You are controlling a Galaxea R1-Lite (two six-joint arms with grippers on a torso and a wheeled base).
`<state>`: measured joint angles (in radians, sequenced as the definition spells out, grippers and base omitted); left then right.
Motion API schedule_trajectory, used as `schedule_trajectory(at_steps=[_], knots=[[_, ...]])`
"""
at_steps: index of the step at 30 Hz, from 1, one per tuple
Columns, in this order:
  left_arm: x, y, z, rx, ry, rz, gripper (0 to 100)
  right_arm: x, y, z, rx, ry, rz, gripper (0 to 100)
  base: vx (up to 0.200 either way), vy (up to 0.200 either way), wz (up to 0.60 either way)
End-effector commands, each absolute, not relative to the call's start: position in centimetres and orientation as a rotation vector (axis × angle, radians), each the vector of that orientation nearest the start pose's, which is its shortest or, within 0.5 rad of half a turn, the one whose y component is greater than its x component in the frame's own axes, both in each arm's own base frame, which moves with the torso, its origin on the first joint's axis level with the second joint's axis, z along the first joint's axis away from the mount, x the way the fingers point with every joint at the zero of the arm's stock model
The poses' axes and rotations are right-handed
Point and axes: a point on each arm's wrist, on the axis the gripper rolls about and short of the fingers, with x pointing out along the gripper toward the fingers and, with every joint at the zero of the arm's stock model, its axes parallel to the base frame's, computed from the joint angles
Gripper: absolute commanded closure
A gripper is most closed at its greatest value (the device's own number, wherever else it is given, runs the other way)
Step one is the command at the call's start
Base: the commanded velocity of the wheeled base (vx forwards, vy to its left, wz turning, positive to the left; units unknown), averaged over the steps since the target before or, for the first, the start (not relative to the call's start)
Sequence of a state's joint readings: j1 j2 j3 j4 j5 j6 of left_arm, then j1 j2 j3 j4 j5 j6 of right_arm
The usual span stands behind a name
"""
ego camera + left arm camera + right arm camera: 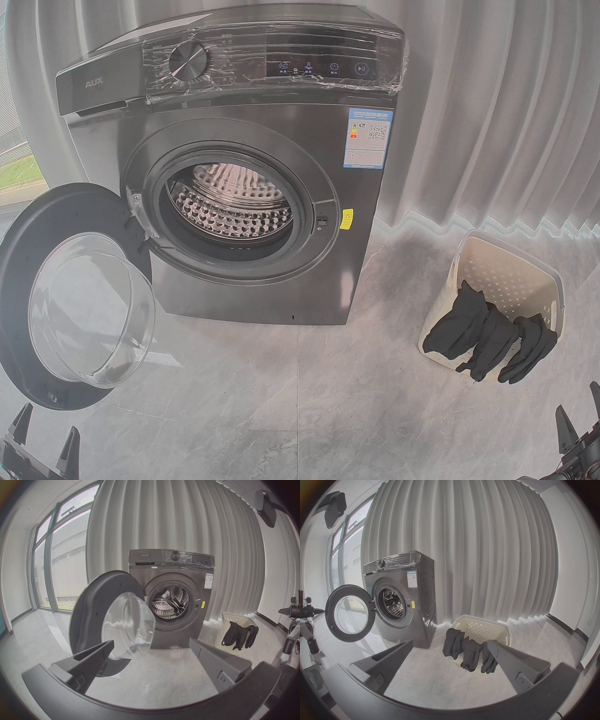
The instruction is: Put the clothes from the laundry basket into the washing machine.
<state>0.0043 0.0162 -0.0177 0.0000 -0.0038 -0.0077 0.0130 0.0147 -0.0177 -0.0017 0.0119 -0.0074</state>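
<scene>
A grey front-loading washing machine (350, 269) stands on a pale marble-patterned floor (312, 400) before a white pleated curtain (500, 125). Its round door (25, 237) is swung fully open to the robot's left, baring the perforated steel drum (231, 200). The clear bowl of the door bulges toward the camera.

Wrinkled plastic film covers the control panel (325, 65), where a round dial (187, 60) sits beside lit touch symbols. A small maker's logo marks the detergent drawer front. A blue-and-white label with a square code (367, 139) is stuck high on the machine's front, to the right of the opening, and a small yellow sticker (346, 219) sits lower, just beside the door latch. The print on both is too small to read.

The cream laundry basket (506, 269) stands upright on the floor to the machine's right, close to the curtain. The clothes (494, 334) – dark garments – hang over its near rim and end short of the floor.

The left gripper (45, 437) hangs low in front of the open door, its fingers spread wide. The right gripper (581, 415) hangs low on the near side of the basket, apart from the clothes, its fingers also spread wide. A tall window (65, 558) stands to the left of the curtain.
</scene>
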Motion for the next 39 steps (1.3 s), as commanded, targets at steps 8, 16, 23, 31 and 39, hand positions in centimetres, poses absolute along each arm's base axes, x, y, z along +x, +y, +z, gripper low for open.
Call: schedule_trajectory(at_steps=[8, 16, 23, 31, 39], knots=[[-2.26, -0.02, 7.55, -0.009, 0.003, 0.000, 0, -2.21, 0.00, 7.58, -0.008, 0.008, 0.026, 0, 0.075, 0.000, 0.00], [-2.27, -0.02, 7.55, -0.006, 0.002, 0.002, 0, -2.21, 0.00, 7.58, -0.008, 0.008, 0.025, 0, 0.075, 0.000, 0.00], [-2.26, -0.02, 7.55, -0.006, 0.003, -0.002, 0, -2.21, 0.00, 7.58, -0.003, 0.008, 0.023, 0, 0.000, 0.000, 0.00], [-2.26, -0.02, 7.55, -0.008, 0.003, -0.002, 0, -2.21, 0.00, 7.58, -0.008, 0.008, 0.026, 0, 0.000, 0.000, -0.07], [-2.26, -0.02, 7.55, -0.006, 0.003, -0.002, 0, -2.21, 0.00, 7.58, -0.009, 0.008, 0.028, 0, 0.000, 0.000, -0.45]])
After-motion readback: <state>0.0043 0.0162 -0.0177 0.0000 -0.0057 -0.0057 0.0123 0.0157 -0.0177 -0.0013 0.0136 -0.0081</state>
